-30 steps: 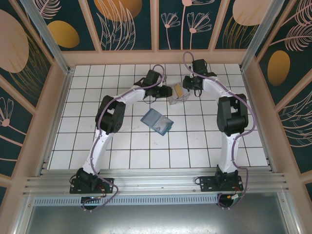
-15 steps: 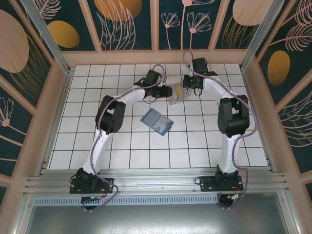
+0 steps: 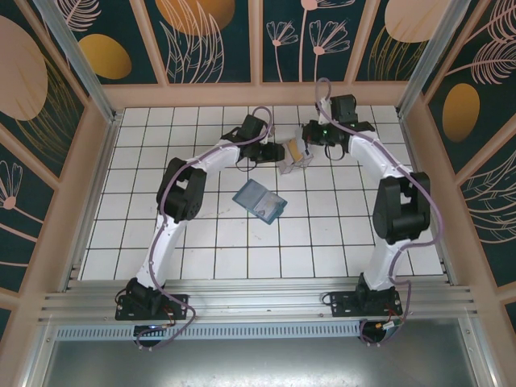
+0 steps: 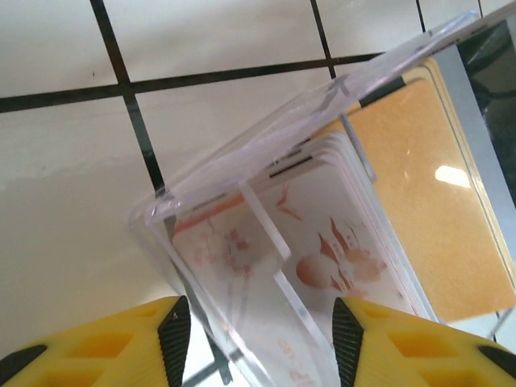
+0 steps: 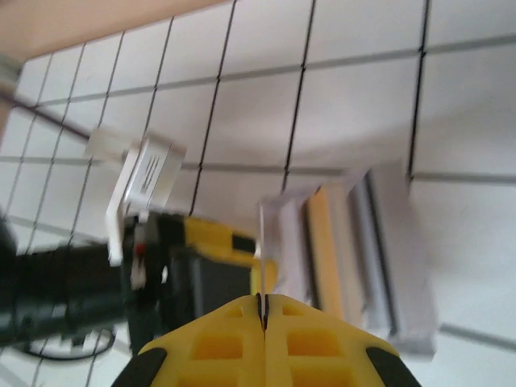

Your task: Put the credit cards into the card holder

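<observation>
On the white gridded tabletop (image 3: 210,242), the card holder (image 3: 260,201) lies nearest the arm bases. It is a teal-blue wallet set at a slant on the tiles, well apart from both arms' jaws. Farther back, between the two arms, stands a clear plastic case (image 3: 287,166) with all but one of the credit cards (image 3: 296,150) upright inside it, and none of them is in the wallet yet. The left gripper (image 3: 278,151) reaches the case from the left. In the left wrist view its jaws (image 4: 262,326) are released, spread to either side of the case's near corner with a thin gap at the left pad. Pale printed cards (image 4: 322,242) are stacked inside, and a gold card (image 4: 427,210) sits behind them. The right gripper (image 3: 307,142) is rising above the case on its right. In its own view the yellow jaws (image 5: 263,305) are clenched tight to a hairline seam. A thin card lifted out of the case (image 5: 260,242), seen edge-on, runs down to that seam and is pinched there. Just beyond it the gold card (image 5: 322,242) stands beside grey ones (image 5: 379,242).
</observation>
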Motion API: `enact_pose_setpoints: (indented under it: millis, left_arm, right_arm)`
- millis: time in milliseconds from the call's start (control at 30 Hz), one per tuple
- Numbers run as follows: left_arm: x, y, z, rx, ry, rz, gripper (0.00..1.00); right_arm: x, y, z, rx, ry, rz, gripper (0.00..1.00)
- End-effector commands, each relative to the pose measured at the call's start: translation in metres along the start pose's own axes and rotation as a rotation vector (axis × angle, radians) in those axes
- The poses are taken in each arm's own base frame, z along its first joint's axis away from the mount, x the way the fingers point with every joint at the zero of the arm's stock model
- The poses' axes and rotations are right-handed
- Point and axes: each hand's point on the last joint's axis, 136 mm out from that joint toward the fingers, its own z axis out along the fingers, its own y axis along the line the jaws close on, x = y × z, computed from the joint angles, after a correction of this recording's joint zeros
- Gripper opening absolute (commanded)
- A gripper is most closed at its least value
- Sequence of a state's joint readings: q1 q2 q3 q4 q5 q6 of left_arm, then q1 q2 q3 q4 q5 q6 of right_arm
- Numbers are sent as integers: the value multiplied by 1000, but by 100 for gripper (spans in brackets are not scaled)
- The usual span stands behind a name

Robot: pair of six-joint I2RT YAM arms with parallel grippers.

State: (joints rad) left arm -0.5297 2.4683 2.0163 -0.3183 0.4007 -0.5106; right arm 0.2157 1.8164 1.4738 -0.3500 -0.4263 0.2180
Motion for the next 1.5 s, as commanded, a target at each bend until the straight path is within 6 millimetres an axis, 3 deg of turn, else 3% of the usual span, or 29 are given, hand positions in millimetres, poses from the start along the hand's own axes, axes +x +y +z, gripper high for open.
enact_pose_setpoints:
  millis: [0, 200, 400, 567, 733, 900, 1200, 1333, 1467]
  left_arm:
    - [-19, -24, -48, -23, -47, 58, 56]
    - [-21, -22, -92, -74, -119, 76, 58]
    - [7, 12, -114, -159, -142, 75, 54]
    - [42, 43, -93, -177, -46, 67, 51]
    - [51, 57, -66, -159, 30, 58, 51]
    - [72, 67, -56, -163, 92, 37, 49]
    - [124, 77, -84, -193, 160, -5, 47]
    - [143, 73, -96, -169, 156, -38, 47]
    - [137, 75, -104, -206, 123, -35, 47]
  right_arm:
    - [22, 38, -26, -168, 18, 31, 0]
    - [89, 61, -39, -215, 116, 58, 0]
    - [158, 90, -24, -271, 237, 108, 0]
    - [215, 115, 5, -256, 351, 72, 0]
    - [249, 98, 24, -154, 411, 71, 0]
    - [250, 56, 26, 20, 368, 82, 0]
    - [234, 15, 15, 97, 334, 105, 0]
    - [220, 24, 9, 23, 311, 119, 0]
    - [202, 51, 6, -91, 278, 106, 0]
